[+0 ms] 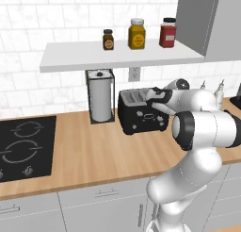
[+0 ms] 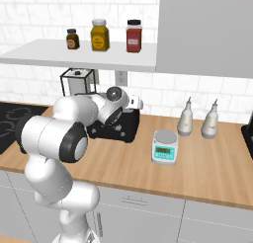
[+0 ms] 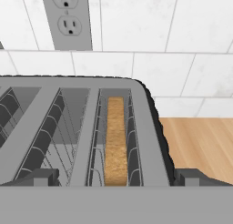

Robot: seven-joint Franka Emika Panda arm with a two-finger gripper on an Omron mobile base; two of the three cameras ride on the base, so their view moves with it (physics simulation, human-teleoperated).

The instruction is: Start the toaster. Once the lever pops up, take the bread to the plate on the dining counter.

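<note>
item: gripper (image 3: 116, 178), jaws spread wide, nothing between them; poised just above the toaster's top, looking down into the slots. in the left base view the hand (image 1: 160, 95) sits over the toaster's right end.

item: toaster (image 1: 141, 114), black, boxy, at least three slots, directly beneath the gripper, standing on the wood counter (image 1: 103, 153) against the tiled wall.

item: bread (image 3: 115, 141), tan slice standing on edge in the slot on the right of the hand view, straight ahead between the two finger tips; the neighbouring slot holds bare wire guides.

item: wall outlet (image 3: 67, 19), beyond the gripper, up on the white tile.

item: paper towel roll (image 1: 100, 98) in a dark frame, just beyond the toaster's far side from the hand.

item: kitchen scale (image 2: 165, 147) and two pale bottles (image 2: 186, 117), off to the arm's right on the same counter.

item: three jars (image 1: 137, 34) on the shelf above.
</note>
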